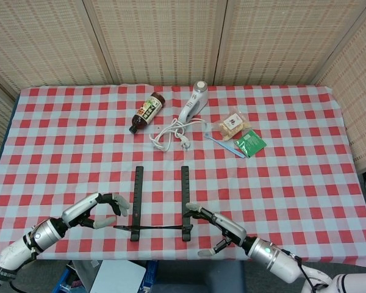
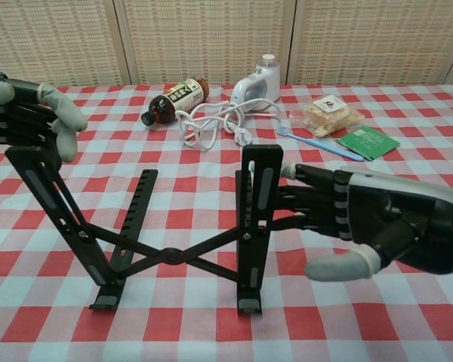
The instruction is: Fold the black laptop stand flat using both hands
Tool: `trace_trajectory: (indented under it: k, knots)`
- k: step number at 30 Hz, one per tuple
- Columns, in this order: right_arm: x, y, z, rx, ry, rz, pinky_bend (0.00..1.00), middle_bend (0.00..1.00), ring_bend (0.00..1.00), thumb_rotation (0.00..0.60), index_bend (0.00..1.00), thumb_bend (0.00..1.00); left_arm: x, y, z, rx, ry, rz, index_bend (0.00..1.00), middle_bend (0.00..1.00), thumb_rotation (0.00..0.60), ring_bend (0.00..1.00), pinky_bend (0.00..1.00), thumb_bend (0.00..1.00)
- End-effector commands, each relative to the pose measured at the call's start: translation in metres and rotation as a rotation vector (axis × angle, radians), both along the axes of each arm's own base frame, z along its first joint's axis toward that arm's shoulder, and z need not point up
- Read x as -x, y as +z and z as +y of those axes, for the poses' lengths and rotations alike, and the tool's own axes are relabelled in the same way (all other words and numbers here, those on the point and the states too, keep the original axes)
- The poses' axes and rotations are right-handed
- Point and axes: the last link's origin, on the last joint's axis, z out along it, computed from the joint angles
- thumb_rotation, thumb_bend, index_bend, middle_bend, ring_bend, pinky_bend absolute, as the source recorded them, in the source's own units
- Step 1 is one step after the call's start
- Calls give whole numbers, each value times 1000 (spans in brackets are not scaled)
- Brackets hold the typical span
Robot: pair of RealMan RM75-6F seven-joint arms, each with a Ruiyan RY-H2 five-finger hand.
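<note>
The black laptop stand (image 1: pixel 184 194) (image 2: pixel 170 255) stands unfolded near the table's front edge, with two flat rails, crossed struts and two raised arms. My left hand (image 1: pixel 93 212) (image 2: pixel 29 113) curls around the top end of the left raised arm, which leans out to the left. My right hand (image 1: pixel 224 226) (image 2: pixel 377 226) lies with its fingers (image 2: pixel 309 197) stretched flat against the right side of the right raised arm (image 2: pixel 257 211), which stands nearly upright. Its thumb hangs apart below and holds nothing.
At the back of the red-checked table (image 1: pixel 305 183) lie a brown bottle (image 1: pixel 147 112), a white appliance (image 1: pixel 193 102) with a coiled cable (image 1: pixel 171 134), a snack packet (image 1: pixel 233 124), a blue toothbrush (image 1: pixel 224 146) and a green sachet (image 1: pixel 251 143).
</note>
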Motion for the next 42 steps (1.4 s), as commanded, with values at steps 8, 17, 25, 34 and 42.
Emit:
trace_trajectory:
  k: [8,17,25,34,42]
  knots:
    - [-13,42,-24,147,9,5,71,153,34,600,36,53,12,-3,-5,-121,-147,146,276,284,520,250,399,260]
    - [-13,47,-29,166,-12,13,71,153,34,600,36,54,18,-21,-11,-188,-210,270,277,241,600,194,327,260]
    - [-12,46,-30,167,-25,10,71,153,34,600,36,54,16,-42,-16,-219,-242,333,330,239,600,194,323,260]
    - [-9,46,-30,171,-36,11,71,153,34,600,36,54,9,-74,-20,-282,-291,390,397,239,600,194,318,260]
    - [-7,46,-29,168,-43,10,71,153,34,600,36,54,11,-94,-18,-284,-256,404,421,239,600,194,318,260]
